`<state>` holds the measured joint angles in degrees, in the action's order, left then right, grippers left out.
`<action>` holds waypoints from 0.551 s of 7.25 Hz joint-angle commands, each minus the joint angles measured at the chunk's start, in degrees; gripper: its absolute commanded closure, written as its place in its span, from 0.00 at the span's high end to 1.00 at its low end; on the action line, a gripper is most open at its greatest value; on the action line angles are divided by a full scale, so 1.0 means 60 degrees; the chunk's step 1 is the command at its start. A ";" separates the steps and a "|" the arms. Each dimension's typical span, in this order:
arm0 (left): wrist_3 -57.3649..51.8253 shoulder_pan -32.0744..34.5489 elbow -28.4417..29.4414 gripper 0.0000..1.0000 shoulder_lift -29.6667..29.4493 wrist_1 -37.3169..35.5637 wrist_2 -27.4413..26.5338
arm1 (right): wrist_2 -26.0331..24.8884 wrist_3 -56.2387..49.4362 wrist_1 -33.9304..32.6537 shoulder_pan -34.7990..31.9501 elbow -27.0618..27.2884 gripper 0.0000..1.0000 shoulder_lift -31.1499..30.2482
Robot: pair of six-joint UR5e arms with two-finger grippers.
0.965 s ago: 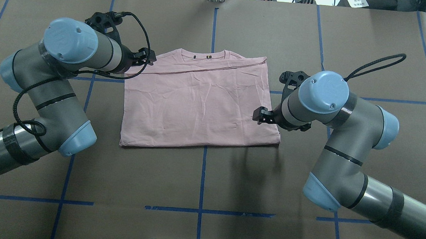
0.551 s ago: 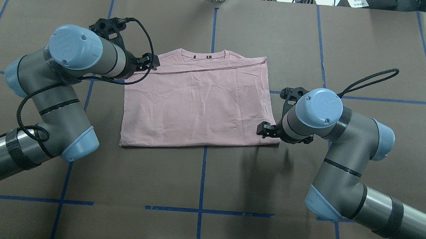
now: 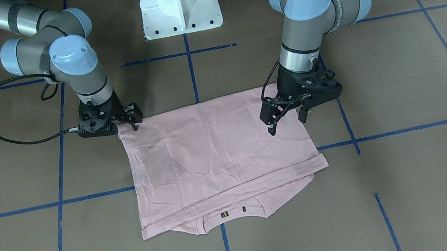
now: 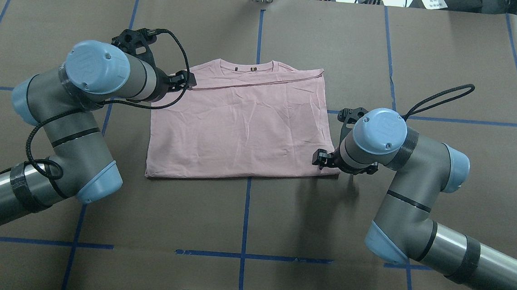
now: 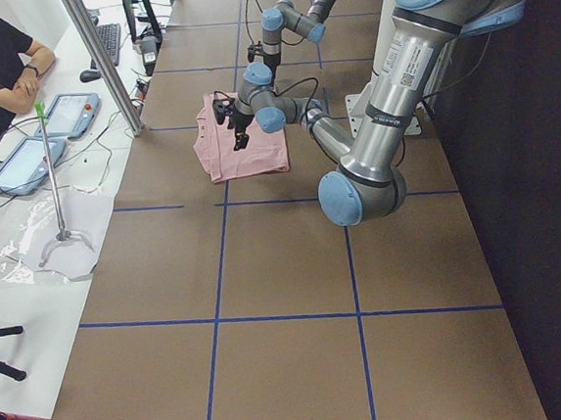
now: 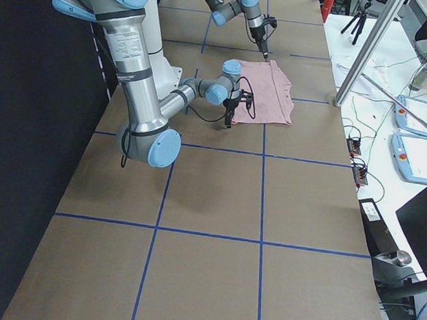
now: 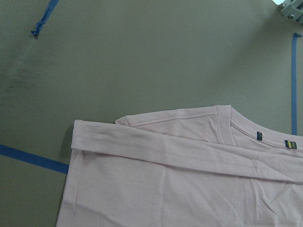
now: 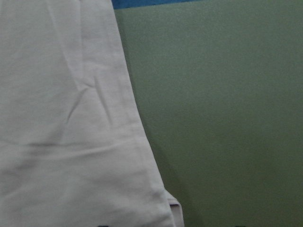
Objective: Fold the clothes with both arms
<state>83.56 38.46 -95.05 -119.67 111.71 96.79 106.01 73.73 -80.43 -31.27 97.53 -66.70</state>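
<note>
Pale pink T-shirt (image 4: 241, 125) flat on the counter (image 4: 244, 217) between the two arms, plain side up, collar (image 4: 247, 65) at the far edge and hem toward the robot, long axis running side to side. Low at the hem corner (image 8: 165, 208) on the robot's right, right pincer (image 3: 133, 119), jaws apart and seemingly straddling that corner, gripping nothing. Higher up, over the far shoulder corner (image 7: 78, 127), left pincer (image 3: 287, 125), spread wide and empty. Opposite corners on a diagonal, then. Right side probably nearer to a grasp; left side likely needing a descent first.
</note>
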 commanded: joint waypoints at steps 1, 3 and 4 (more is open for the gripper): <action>-0.0011 -0.0009 0.0007 1.00 0.0008 0.0000 -0.0077 | 0.0055 -0.0027 0.0002 -0.0002 -0.0011 0.40 0.0116; -0.0040 -0.0009 0.0022 1.00 0.0023 0.0000 -0.0077 | 0.0099 -0.0028 0.0002 -0.0002 0.0019 0.00 0.0116; -0.0041 -0.0009 0.0022 1.00 0.0023 0.0000 -0.0077 | 0.0114 -0.0028 0.0017 -0.0002 0.0048 0.00 0.0116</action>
<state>83.38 38.41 -94.94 -119.56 111.71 96.34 106.59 73.57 -80.38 -31.29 97.64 -66.02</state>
